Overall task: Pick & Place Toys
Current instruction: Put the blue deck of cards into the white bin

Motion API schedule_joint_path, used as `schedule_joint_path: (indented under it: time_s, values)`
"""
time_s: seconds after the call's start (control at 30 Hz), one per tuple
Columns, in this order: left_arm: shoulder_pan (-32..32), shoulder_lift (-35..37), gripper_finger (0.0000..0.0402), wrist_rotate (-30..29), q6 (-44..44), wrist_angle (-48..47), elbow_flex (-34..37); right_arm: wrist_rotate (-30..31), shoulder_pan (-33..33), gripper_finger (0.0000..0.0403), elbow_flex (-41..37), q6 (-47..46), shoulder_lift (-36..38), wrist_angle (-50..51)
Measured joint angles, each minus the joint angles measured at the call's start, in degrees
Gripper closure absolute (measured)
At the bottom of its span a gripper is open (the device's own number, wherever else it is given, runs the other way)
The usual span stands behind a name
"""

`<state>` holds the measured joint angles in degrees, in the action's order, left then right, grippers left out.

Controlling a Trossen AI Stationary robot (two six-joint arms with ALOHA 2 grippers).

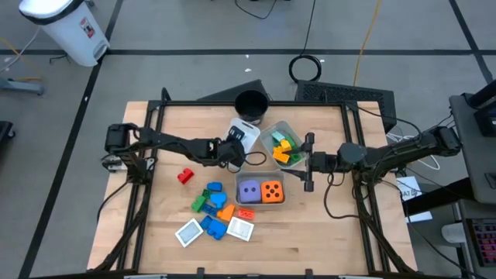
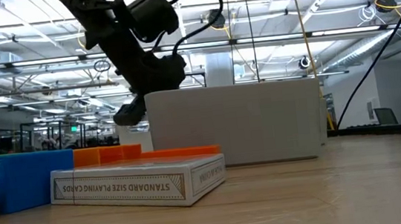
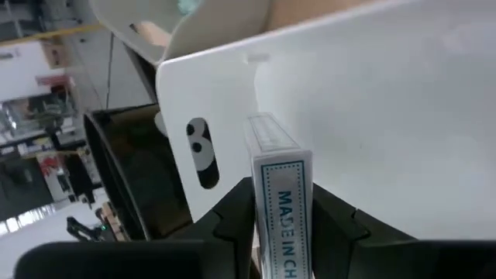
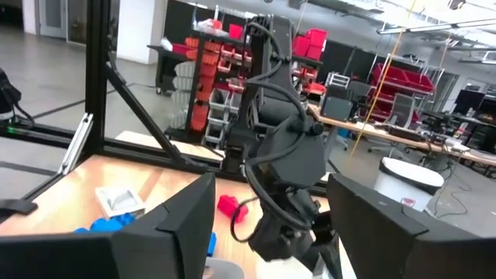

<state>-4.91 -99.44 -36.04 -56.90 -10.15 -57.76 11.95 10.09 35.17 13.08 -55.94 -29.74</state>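
My left gripper (image 3: 283,213) is near the table's middle (image 1: 235,149), shut on a flat white tile (image 3: 280,167), a card box printed in blue. It is close to the white tray (image 3: 372,101), with the black cup (image 1: 250,103) beyond. My right gripper (image 1: 308,161) hovers open and holds nothing, right of the grey tray (image 1: 288,128) of small blocks. Purple (image 1: 249,191) and orange (image 1: 271,191) dice sit in a nearer tray. Loose blocks (image 1: 213,200) and two white tiles (image 1: 188,232) (image 1: 240,229) lie flat on the table. My left gripper pinches the white tile by its two broad faces between its two fingers (image 3: 232,225); the tile's narrow printed edge (image 3: 283,232) shows between them. The tile stands on edge and sticks out past the fingertips toward the white tray; whether it touches the tray I cannot tell.
A red block (image 1: 184,176) lies alone at the left of the pile. In the low view a card box (image 2: 137,184) lies in front of blue (image 2: 14,182) and orange (image 2: 108,155) blocks. Black frame posts stand at the table's edges.
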Motion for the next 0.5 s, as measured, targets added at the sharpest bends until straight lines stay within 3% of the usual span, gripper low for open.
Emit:
schedule_joint_path:
  time_s: [0.27, 0.4, 0.5]
  values:
    - [1.31, 0.13, 0.0295, -0.66, 1.90, 3.09, 0.00, -0.01, 0.02, 0.0183, 0.01, 0.02, 0.02, 0.05]
    - [2.33, 0.13, 0.0262, -0.72, 2.55, 2.94, 0.00, -0.03, 0.02, 0.0183, 0.01, 0.02, 0.02, 0.05]
    - [2.95, 0.13, 0.0223, -4.61, 3.64, 3.76, 0.00, -0.03, 0.02, 0.0184, 0.01, 0.02, 0.02, 0.07]
